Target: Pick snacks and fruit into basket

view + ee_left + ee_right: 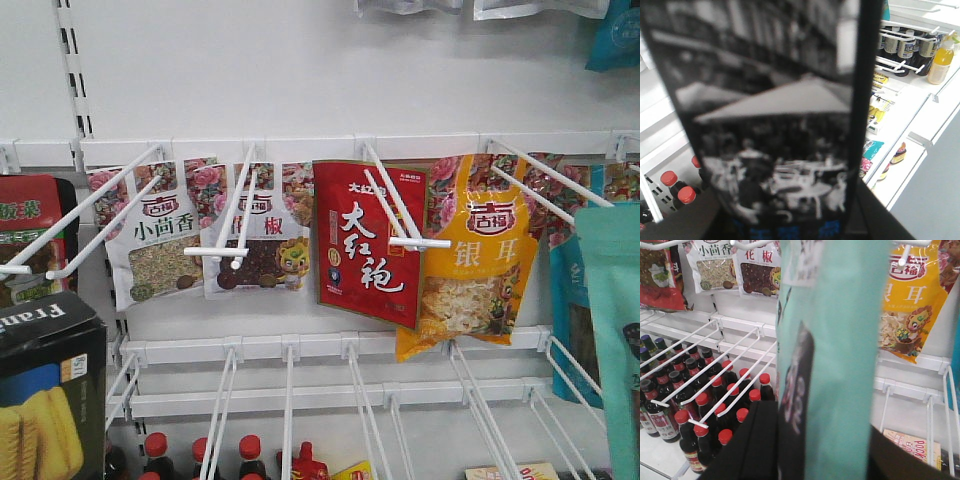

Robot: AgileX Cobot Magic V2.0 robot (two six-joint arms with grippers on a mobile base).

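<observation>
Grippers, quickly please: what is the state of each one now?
The left gripper is closed, holding the black box.
The right gripper is closed, holding the teal pouch.

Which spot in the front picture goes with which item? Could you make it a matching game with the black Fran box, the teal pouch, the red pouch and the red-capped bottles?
Things:
1. black Fran box
2. teal pouch
3. red pouch with white characters
4. red-capped bottles

Places in the front view:
A. standing in a row under the white wire racks
B. at the far right edge
C. hanging on a hook beside the yellow pouch
D. filling the lower left corner

Pairs: 1-D, 2-B, 3-C, 4-A
</observation>
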